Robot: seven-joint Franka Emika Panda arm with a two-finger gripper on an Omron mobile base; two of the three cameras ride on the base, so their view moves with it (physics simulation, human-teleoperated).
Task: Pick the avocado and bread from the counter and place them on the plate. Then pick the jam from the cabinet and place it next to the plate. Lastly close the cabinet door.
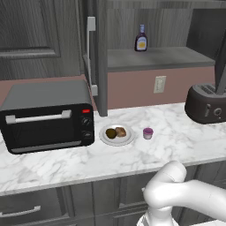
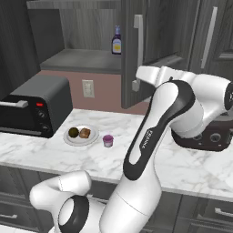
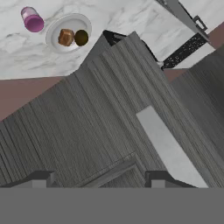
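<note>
The avocado point(image 1: 111, 133) and the bread point(image 1: 121, 131) lie side by side on the plate point(image 1: 106, 137) on the counter point(image 1: 176, 141). The jam point(image 1: 148, 133) stands on the marble just right of the plate. In the hand view the jam point(image 3: 33, 19), bread point(image 3: 66, 37), avocado point(image 3: 81, 37) and plate point(image 3: 76, 21) sit far off at the upper left. My gripper point(image 3: 99, 179) is up against the right cabinet door point(image 2: 132, 27), close to its silver handle point(image 3: 168, 146). The fingertips point(image 3: 41, 177) stand apart, open, with nothing held. The cabinet point(image 1: 154, 57) is open.
A dark bottle with a yellow label point(image 1: 141, 38) stands on the cabinet shelf. A black toaster oven point(image 1: 46, 114) sits left of the plate and a dark toaster point(image 1: 205, 103) at the right. The left door point(image 1: 100, 57) also hangs open.
</note>
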